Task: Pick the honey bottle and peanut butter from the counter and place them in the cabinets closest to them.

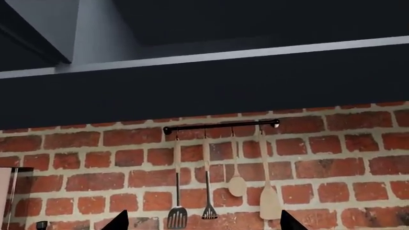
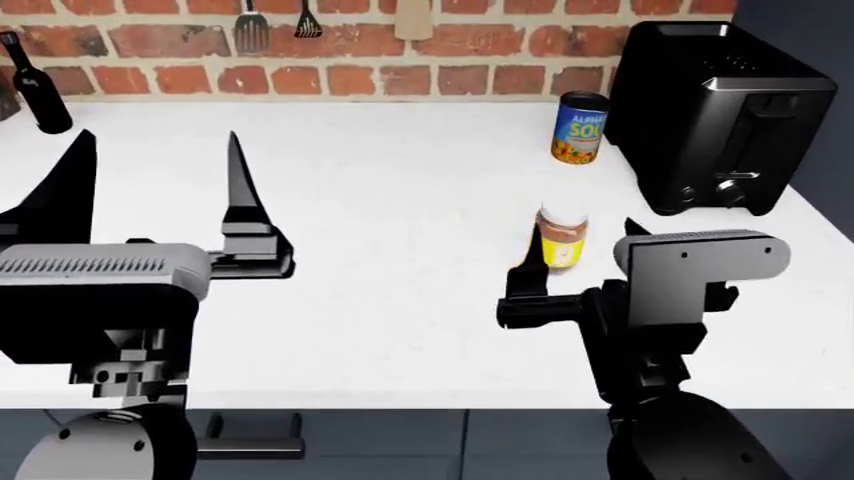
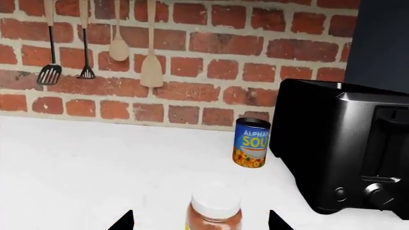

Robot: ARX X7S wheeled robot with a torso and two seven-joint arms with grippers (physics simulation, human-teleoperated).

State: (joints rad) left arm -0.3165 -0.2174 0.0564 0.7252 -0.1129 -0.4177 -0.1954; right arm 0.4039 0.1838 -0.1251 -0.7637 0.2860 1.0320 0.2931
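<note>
Jar ahead of open tips

Right pincer wide open, empty, higher than jar just ahead, upright on counter. Likely rigid, light, smooth-sided; best gripped mid-body, under the lid. Left pincer open, empty, raised. Beyond jar: can, toaster.

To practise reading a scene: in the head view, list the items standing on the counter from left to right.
Dark bottle → jar → soup can → toaster.
</note>
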